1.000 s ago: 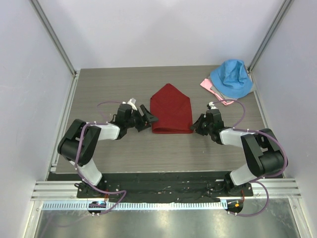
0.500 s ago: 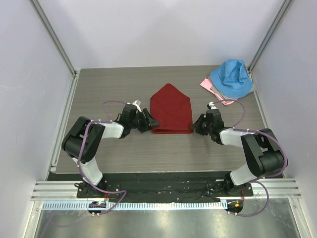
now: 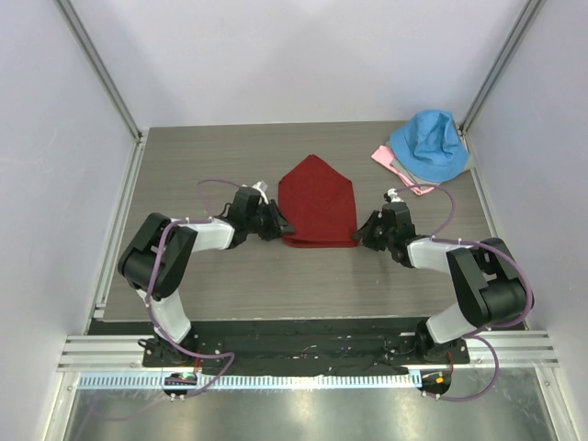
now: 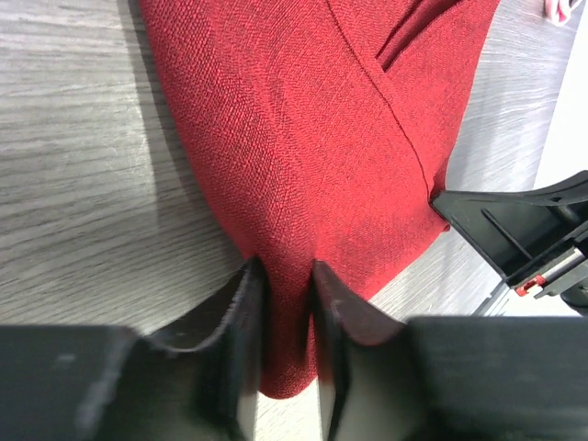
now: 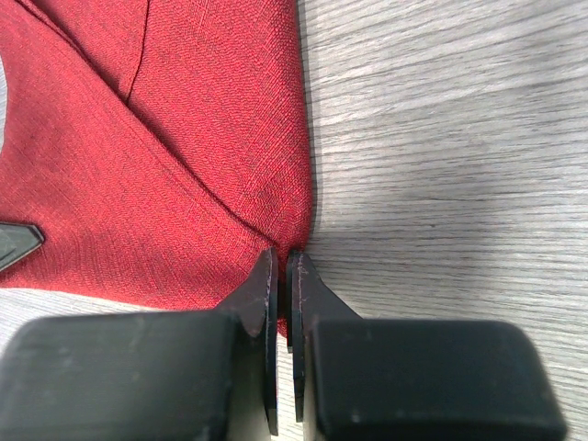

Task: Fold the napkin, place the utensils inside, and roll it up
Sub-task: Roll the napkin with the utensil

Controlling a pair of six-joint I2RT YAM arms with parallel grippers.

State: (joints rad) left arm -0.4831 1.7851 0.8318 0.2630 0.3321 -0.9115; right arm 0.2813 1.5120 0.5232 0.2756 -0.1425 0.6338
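**Both pairs of fingers on the near corners of 1 folded napkin**

From the top camera, 1 dark red napkin lay mid-surface between the 2 arms. It was folded into a house shape. Its long axis ran from the arms toward the back wall, its point faced the back wall, and its straight folded edge was nearest the bases. The left fingers met its near-left corner and the right fingers its near-right corner. At this distance their gaps were too small to judge. 1 blue cloth sat at the far right of the surface, lying partly over 1 pink cloth, most of which was hidden.

In the left wrist view, the 2 left fingers stood narrow, with a raised ridge of the napkin pinched between them. The cloth's far part ran out of frame.

In the right wrist view, the 2 right fingers were almost together, clamping a thin sliver of the napkin's corner. A dark tip at the left edge was cut off and hard to identify.
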